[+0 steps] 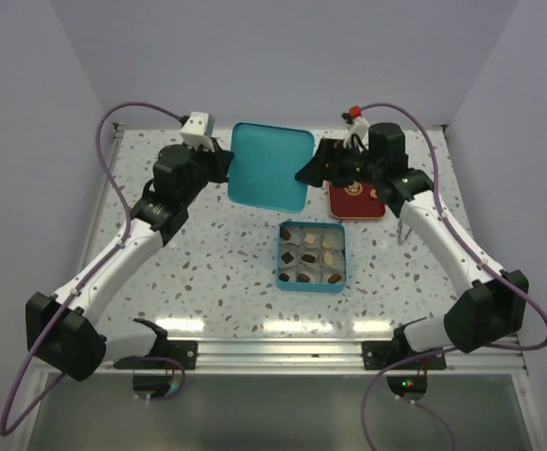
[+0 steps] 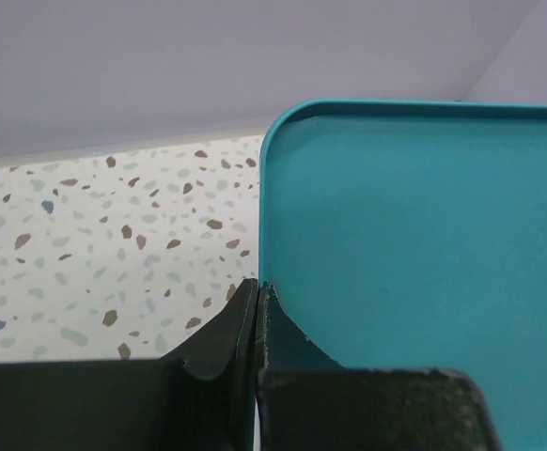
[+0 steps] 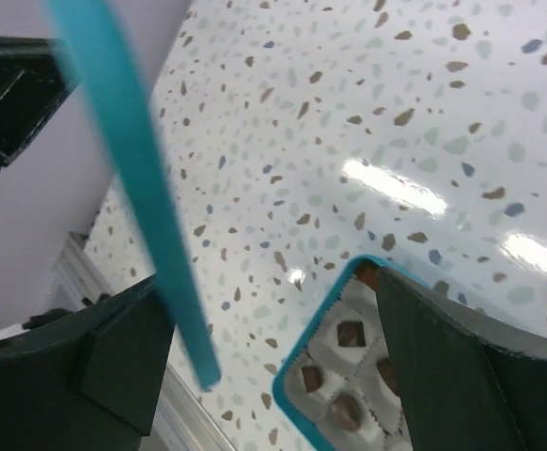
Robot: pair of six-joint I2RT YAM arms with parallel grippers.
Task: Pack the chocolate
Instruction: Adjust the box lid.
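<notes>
Terrazzo tabletop (image 1: 208,272) (lilac walls (image 1: 273,56)) holds boxed chocolate (image 1: 311,256); left fingers (image 2: 219,346) clamp teal lid (image 1: 269,164), right fingers (image 3: 114,366) splayed, seemingly free.

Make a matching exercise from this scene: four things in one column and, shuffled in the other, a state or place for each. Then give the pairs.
Column one
1. left gripper
2. right gripper
3. teal box
4. red tray

Column two
A. mid-table, with the chocolate inside
B. jaws shut on the edge of the teal lid
C. flat on the table, beyond the box, to the right
D. jaws open, the lid's edge between them

Pairs: 1-B, 2-D, 3-A, 4-C
</notes>
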